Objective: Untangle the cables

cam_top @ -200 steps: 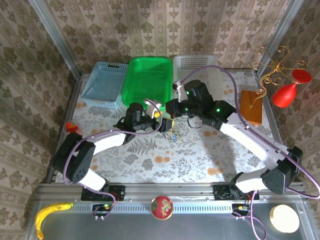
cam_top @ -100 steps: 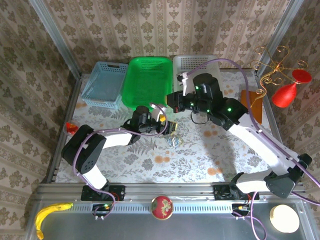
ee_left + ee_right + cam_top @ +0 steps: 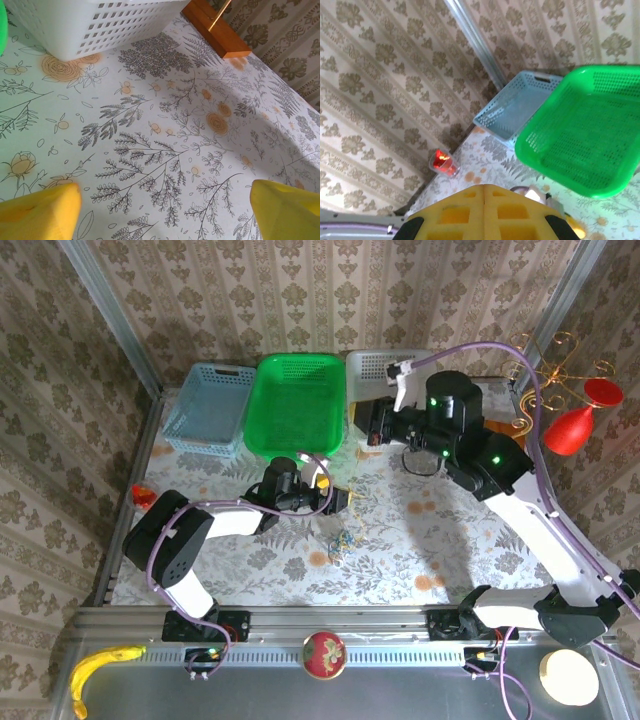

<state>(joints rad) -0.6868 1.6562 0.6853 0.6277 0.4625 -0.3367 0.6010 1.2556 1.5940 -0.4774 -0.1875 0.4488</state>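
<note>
Your right gripper [image 3: 484, 200] has risen away, clenched (on a cord? cannot tell); left gripper [image 3: 162, 210] gapes empty; cables [image 3: 341, 543] remain clumped.

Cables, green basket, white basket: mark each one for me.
Cables [image 3: 342, 542], top view, middle of the tangled bundle on the table.
Green basket [image 3: 297, 405], top view, bare floor of the basket.
White basket [image 3: 90, 20], left wrist view, slotted side wall.

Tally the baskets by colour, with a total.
Blue basket: 1
Green basket: 1
White basket: 1
Total: 3
</note>
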